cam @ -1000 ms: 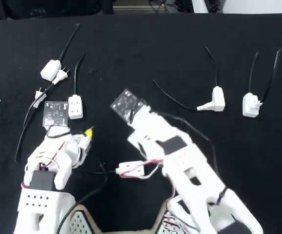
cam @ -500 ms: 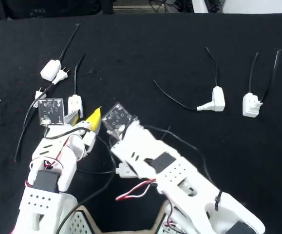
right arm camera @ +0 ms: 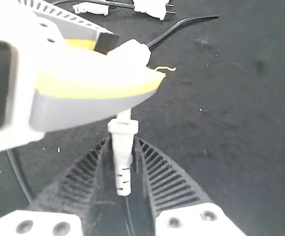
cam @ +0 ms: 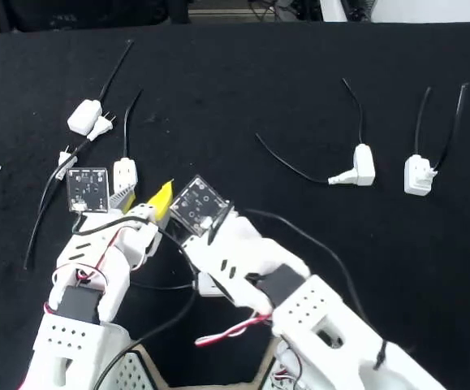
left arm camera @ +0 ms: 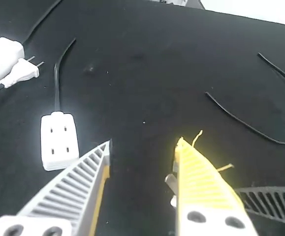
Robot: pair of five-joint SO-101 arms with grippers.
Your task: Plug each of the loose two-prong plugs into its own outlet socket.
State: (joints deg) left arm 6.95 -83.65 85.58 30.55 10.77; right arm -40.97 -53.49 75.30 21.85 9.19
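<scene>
My right gripper is shut on a white two-prong plug, whose black cord runs back between the dark fingers. The plug points toward my left gripper, which is open, with its yellow finger lying just over the plug tip. In the high view the left gripper sits beside the right arm's wrist. A white outlet socket lies flat just beyond the grey finger, also seen as the outlet socket. The plug's tip peeks beside the yellow finger.
A white block and a loose plug lie at the far left, another small plug below them. At the right lie a corded plug and a white block. Black cords trail over the dark table.
The right arm swung left until its wrist came beside the left gripper. The left arm pushed forward toward the outlet socket.
</scene>
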